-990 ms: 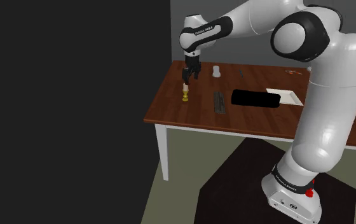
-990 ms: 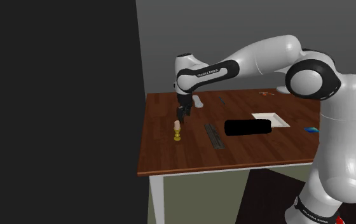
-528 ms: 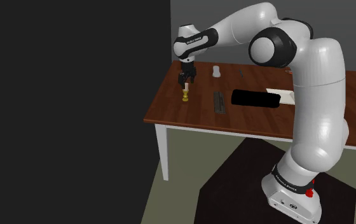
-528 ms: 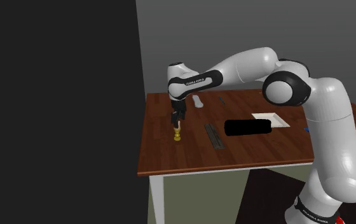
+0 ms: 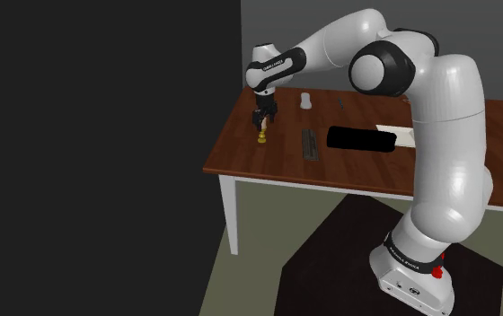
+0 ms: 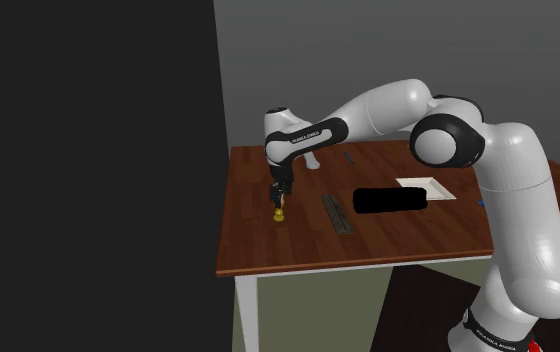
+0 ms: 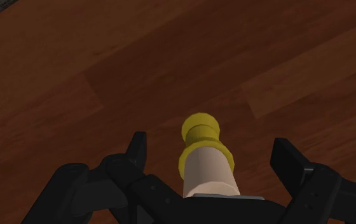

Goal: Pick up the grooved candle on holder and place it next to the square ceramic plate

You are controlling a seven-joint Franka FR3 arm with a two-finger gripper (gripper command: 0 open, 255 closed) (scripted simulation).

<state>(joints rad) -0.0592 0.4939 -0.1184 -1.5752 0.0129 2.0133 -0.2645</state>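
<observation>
Currently the gripper (image 5: 262,120) hangs straight down over the candle (image 5: 261,136), which stands upright on its yellow holder near the table (image 5: 241,158) edge at the shoulder view's left. In the wrist view the fingers (image 7: 136,149) stand apart on either side of the pale candle body (image 7: 208,170), with a gap on each side and no contact. They look set to grip the body from the sides. The plate (image 5: 404,135) lies well apart, partly behind a black cylinder (image 5: 362,138), so the carry likely has to clear it.
</observation>
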